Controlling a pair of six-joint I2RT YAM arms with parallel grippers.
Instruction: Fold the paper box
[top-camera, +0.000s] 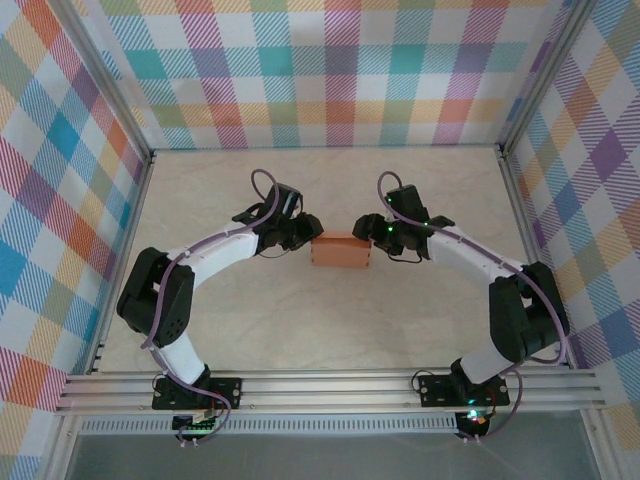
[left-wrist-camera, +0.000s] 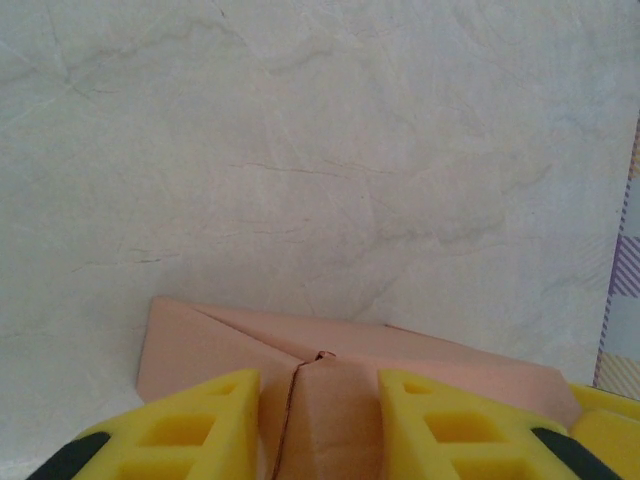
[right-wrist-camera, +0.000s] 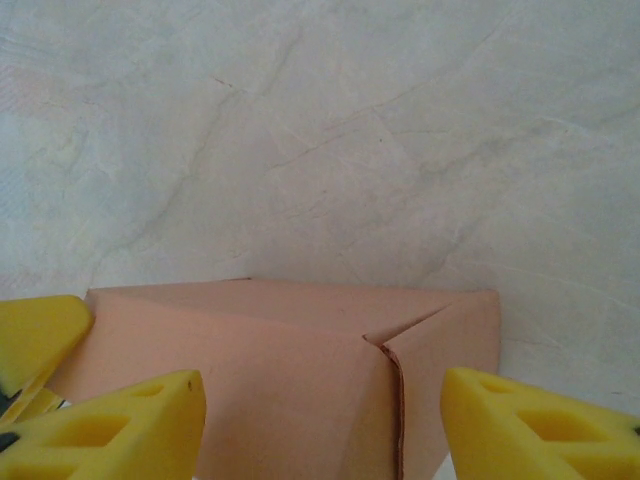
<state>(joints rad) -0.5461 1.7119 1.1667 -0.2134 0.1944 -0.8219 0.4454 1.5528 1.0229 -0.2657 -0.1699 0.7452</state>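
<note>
Near the middle of the pale, marble-patterned table (top-camera: 330, 340), the left gripper (top-camera: 305, 232) meets the left end of the paper box (top-camera: 341, 252). From the left wrist camera its yellow fingers (left-wrist-camera: 200, 425) stand a little way apart, with a raised fold of the card filling the gap between them, so they look clamped on that end. Between the two arms the box lies as a small, plain, salmon-orange rectangle, its long side running left to right. Up close the card is thin, matte and unmarked. Diagonal creases run in from the corners, and overlapping flaps meet at a narrow seam (right-wrist-camera: 392, 400) where one cut edge lifts slightly. At the box's right end sits the right gripper (top-camera: 375, 232). Its yellow fingers (right-wrist-camera: 540, 425) are spread wide on either side of that end. One overlaps the card, and a sliver of table shows between the other and the box's edge.
</note>
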